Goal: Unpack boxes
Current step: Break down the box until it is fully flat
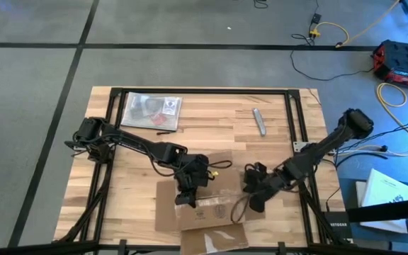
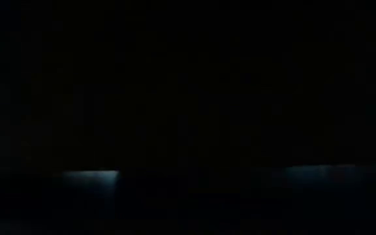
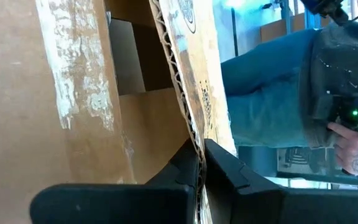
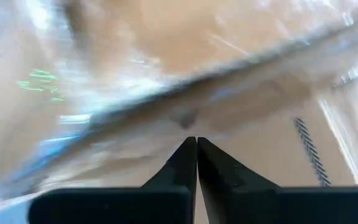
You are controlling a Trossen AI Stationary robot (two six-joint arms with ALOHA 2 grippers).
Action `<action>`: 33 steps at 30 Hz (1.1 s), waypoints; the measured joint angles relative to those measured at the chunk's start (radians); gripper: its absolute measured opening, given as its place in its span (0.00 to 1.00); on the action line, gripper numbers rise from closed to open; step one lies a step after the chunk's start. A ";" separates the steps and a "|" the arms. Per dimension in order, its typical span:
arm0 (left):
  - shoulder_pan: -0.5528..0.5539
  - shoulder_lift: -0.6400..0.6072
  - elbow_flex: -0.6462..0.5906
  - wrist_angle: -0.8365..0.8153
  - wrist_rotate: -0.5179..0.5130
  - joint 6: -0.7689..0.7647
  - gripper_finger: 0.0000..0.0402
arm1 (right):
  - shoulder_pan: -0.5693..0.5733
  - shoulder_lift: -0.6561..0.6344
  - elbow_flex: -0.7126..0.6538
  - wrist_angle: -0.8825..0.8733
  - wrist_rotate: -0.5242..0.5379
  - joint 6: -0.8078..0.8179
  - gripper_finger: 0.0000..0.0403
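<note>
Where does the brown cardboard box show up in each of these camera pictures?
High view: cardboard box, bottom centre, between both arms.
Low view: dark, not visible.
Left wrist view: box fills the left; the left end effector pinches a flap edge.
Right wrist view: box fills the background.
Shared landmark: the printed flap.

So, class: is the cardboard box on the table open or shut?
Open. The cardboard box has flaps spread outward in the high view, and the left wrist view looks past a raised flap into its interior.
</note>
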 joint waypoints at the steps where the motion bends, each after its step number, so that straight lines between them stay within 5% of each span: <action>1: 0.000 0.000 0.000 0.001 0.000 0.000 0.00 | 0.013 -0.008 0.021 -0.055 0.017 -0.001 0.00; 4: 0.000 0.000 0.000 0.001 -0.003 0.002 0.00 | 0.040 -0.033 0.071 -0.169 0.072 -0.003 0.00; 13: 0.015 0.000 0.000 0.002 0.001 0.007 0.00 | 0.040 -0.074 0.091 0.035 0.185 -0.119 0.00; 33: 0.011 0.002 -0.001 -0.003 0.010 0.009 0.00 | -0.120 0.134 0.053 0.200 -0.130 -0.190 0.00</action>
